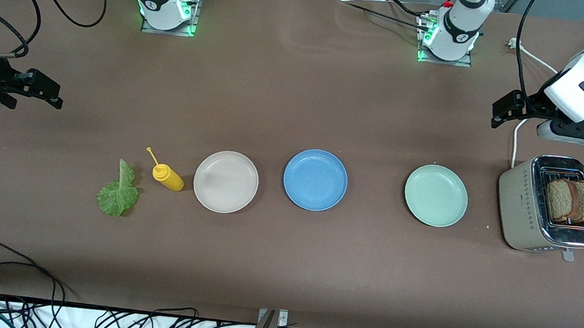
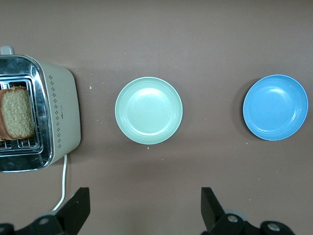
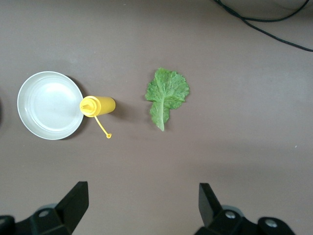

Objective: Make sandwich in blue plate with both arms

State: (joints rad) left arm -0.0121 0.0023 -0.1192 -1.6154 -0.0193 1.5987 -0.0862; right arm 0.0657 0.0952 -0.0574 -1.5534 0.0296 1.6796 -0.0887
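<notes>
Nothing is assembled yet. The blue plate (image 1: 315, 180) lies bare, between the 2 grippers. The 2 bread slices (image 1: 572, 199) are seen upright in the toaster (image 1: 526, 205), under the left gripper (image 2: 144, 208), whose fingers are spread and empty. The lettuce leaf (image 3: 166, 95) lies on the table below the right gripper (image 3: 142, 208), also held wide and empty.

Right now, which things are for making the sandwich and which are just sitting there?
For the sandwich:
- bread slices, in the toaster
- lettuce leaf
- blue plate

Just sitting there:
- yellow squeeze bottle
- beige plate
- pale green plate
</notes>
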